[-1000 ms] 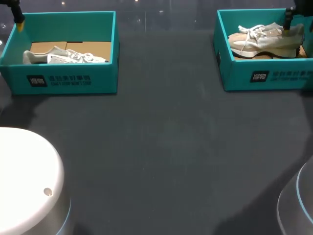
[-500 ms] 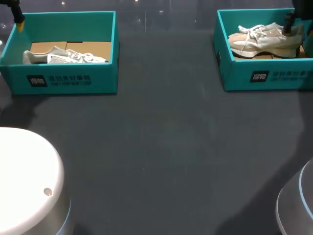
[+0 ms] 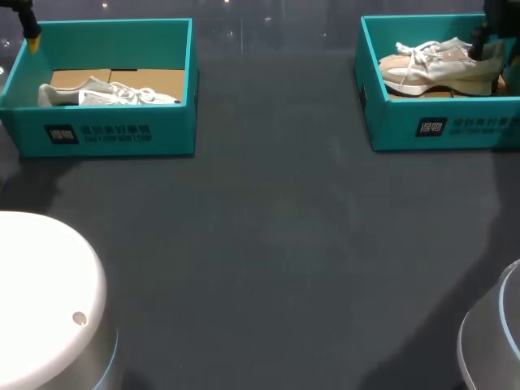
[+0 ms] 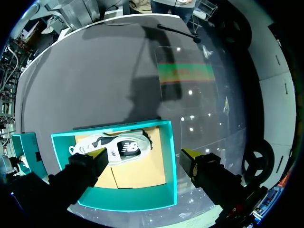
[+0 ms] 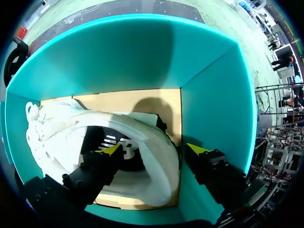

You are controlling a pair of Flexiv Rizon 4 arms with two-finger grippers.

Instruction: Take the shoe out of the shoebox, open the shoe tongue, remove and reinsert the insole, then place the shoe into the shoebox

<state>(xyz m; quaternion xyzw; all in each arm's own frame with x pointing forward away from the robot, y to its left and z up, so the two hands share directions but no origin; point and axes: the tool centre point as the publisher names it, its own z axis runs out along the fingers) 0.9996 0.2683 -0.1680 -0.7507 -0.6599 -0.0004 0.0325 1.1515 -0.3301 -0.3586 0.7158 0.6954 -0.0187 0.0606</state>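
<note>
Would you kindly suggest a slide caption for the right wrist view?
Right gripper inside the teal shoebox, open jaws straddling the heel of the shoe.

dark grey table (image 3: 276,244), matte surface, with a glossy strip (image 3: 268,32) along its far edge showing small light spots. at the far left stands a teal box (image 3: 122,134), open-topped, with black print on its near wall. inside it, a white laced shoe (image 3: 106,95) lies on a brown cardboard liner (image 3: 154,80), close against the near wall.
</note>
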